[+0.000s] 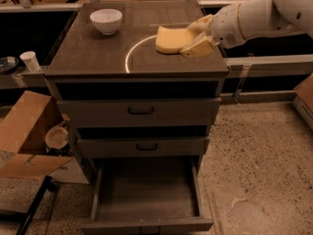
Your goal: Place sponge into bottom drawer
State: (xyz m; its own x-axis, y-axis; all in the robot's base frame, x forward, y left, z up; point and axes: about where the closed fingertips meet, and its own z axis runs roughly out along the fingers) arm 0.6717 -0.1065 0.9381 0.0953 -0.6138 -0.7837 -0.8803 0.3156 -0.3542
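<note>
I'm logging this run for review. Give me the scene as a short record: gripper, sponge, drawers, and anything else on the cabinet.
gripper: over the right of the cabinet top, shut on the sponge
sponge: held at its right end, above the cabinet top
bottom drawer: pulled open
top drawer, middle drawer: closed
white bowl: on the cabinet top, back left

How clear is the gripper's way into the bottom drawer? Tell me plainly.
Probably yes. The gripper holds the sponge over the cabinet top; the bottom drawer stands pulled out and both upper drawers are shut, so nothing overhangs it.
</note>
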